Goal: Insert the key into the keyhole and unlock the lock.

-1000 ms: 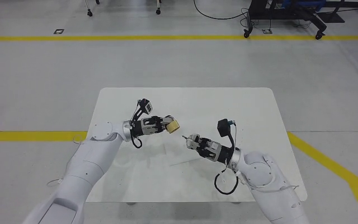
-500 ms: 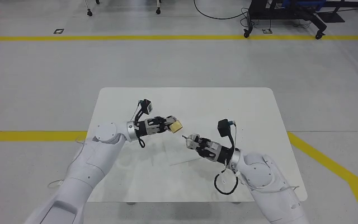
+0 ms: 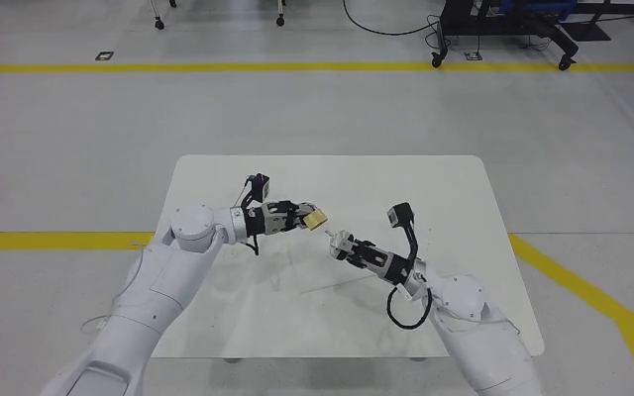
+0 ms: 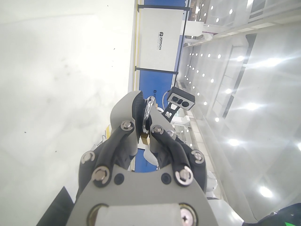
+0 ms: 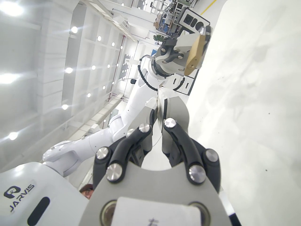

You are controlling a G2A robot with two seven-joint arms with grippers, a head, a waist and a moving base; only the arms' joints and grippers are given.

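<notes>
The brass padlock [image 3: 316, 219] hangs above the middle of the white table [image 3: 426, 188], with my left gripper [image 3: 304, 217] shut on it. In the left wrist view its silver shackle [image 4: 148, 109] sits pinched between the fingers [image 4: 122, 111], and a brass corner [image 4: 145, 140] shows below. My right gripper [image 3: 339, 243] is shut on the thin key [image 5: 160, 102], a short way in front and to the right of the lock. In the right wrist view the key tip points toward the padlock [image 5: 195, 54], with a gap between them.
The tabletop under both arms is bare white, with rounded corners and its front edge [image 3: 327, 358] close to the robot. Yellow floor lines [image 3: 297, 67] and a wheeled cart [image 3: 505, 30] lie well beyond the table.
My left gripper has carried the lock slightly right and farther from me. My right gripper has shifted with the key toward the lock, and the gap between them has shrunk.
</notes>
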